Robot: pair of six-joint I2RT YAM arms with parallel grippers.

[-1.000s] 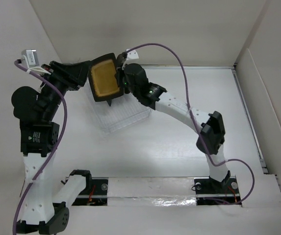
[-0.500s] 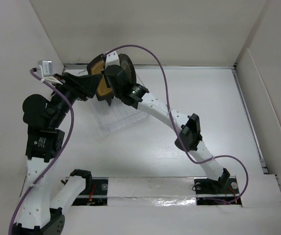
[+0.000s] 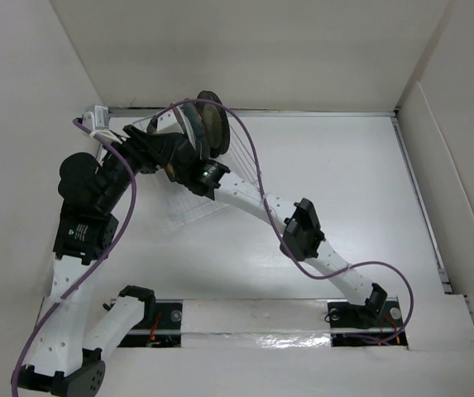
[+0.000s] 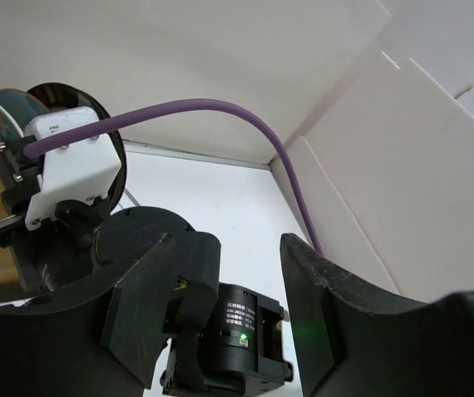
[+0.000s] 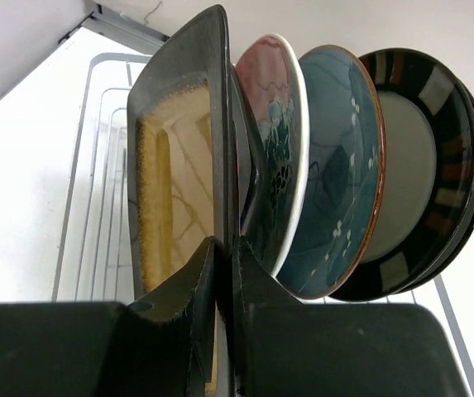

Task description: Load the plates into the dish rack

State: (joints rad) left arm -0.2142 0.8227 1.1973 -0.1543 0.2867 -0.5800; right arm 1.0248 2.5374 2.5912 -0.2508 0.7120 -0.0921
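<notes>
The right gripper (image 5: pixel 224 248) was clenched on the rim of the square brown plate (image 5: pixel 179 165), held upright at the rack (image 5: pixel 96 165) just beside the pink plate (image 5: pixel 280 124), teal plate (image 5: pixel 336 165) and black-rimmed plate (image 5: pixel 418 157). The left gripper (image 4: pixel 228 248) hung with jaws apart, grasping nothing.

The right arm (image 3: pixel 245 198) hides much of the dish rack (image 3: pixel 190 212) from above.

Upright plates (image 5: pixel 336 165) side by side in the dish rack (image 5: pixel 69 198)
</notes>
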